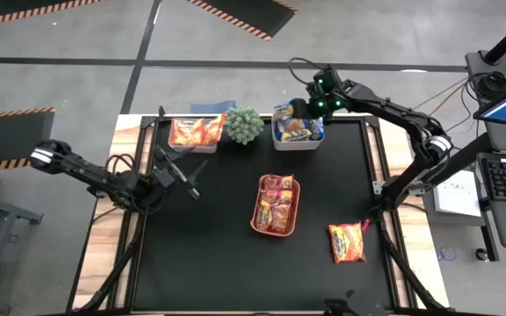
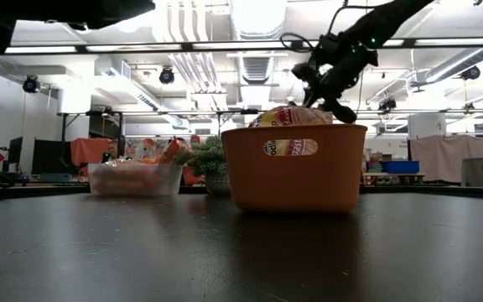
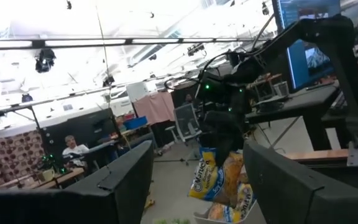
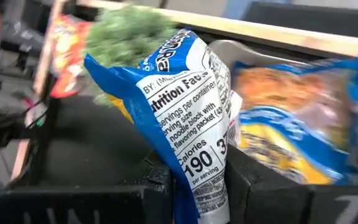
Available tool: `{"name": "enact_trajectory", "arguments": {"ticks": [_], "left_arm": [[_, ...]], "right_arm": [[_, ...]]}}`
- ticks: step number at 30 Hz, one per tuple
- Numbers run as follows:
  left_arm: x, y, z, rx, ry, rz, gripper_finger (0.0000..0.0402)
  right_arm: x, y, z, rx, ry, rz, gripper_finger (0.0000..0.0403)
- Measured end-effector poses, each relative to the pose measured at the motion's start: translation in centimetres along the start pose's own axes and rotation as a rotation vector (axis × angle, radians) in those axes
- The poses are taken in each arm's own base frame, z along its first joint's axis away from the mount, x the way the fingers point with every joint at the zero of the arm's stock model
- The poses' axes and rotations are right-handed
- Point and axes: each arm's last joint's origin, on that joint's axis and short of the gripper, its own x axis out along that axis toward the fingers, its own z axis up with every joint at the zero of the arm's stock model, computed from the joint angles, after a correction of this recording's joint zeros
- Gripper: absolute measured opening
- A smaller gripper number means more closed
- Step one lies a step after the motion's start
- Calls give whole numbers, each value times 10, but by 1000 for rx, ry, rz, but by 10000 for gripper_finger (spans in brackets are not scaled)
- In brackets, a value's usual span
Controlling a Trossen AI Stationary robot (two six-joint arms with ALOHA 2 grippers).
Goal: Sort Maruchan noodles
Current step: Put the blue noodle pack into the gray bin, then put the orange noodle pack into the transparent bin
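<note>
My right gripper (image 1: 300,111) is over the clear far bin (image 1: 297,143) and is shut on a yellow-and-blue Maruchan packet (image 4: 185,99). More yellow-and-blue packets (image 4: 297,137) lie in that bin. Orange packets (image 1: 195,132) fill the bin at the far left. Dark red packets (image 1: 276,204) lie in the orange tray (image 1: 256,213) at mid-table. One orange packet (image 1: 347,241) lies flat on the mat near the right edge. My left gripper (image 1: 181,173) waits open at the table's left side, touching nothing. My right gripper pinches the yellow-and-blue packet between its two fingers (image 4: 253,186) at one short end (image 4: 205,186). It comes from above, pointing down. The packet hangs below the gripper (image 3: 217,177) over the far bin. I cannot tell whether its lower end touches the packets in the bin.
A small green plant (image 1: 244,125) stands between the two far bins. The orange tray (image 2: 296,168) blocks much of the low view. Bare black mat (image 1: 209,254) lies on the near left side. Wooden table edges and arm bases flank the mat.
</note>
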Motion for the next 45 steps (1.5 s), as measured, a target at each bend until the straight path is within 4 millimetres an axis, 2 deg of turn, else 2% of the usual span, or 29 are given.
{"name": "enact_trajectory", "arguments": {"ticks": [5, 13, 16, 19, 24, 30, 36, 41, 45], "left_arm": [[-1, 1, -2, -10, 5, -1, 231], [-1, 0, -2, -10, 5, -3, 231], [-1, 0, -2, -19, 6, -4, 231], [-1, -1, -3, -20, 7, -4, 231], [-1, 0, -2, -25, 7, -4, 231], [-1, 0, -3, -25, 7, -4, 231], [-1, -1, -3, -18, 12, -8, 231], [0, -5, -6, -5, 29, -22, 231], [0, -9, -10, -66, 48, -37, 231]], "right_arm": [[5, -9, -3, 63, 6, -22, 72], [28, -10, -9, 112, 7, 2, 72], [36, -16, -9, 142, -2, -61, 74], [41, -20, -9, 139, -11, -92, 87], [44, -23, -9, 122, 1, -104, 132], [31, -30, -3, 117, -24, -114, 185], [13, -36, 3, 91, -40, -137, 211], [-7, -20, 1, 9, -74, -105, 211], [-25, 4, -10, -80, -94, -57, 210]]}}
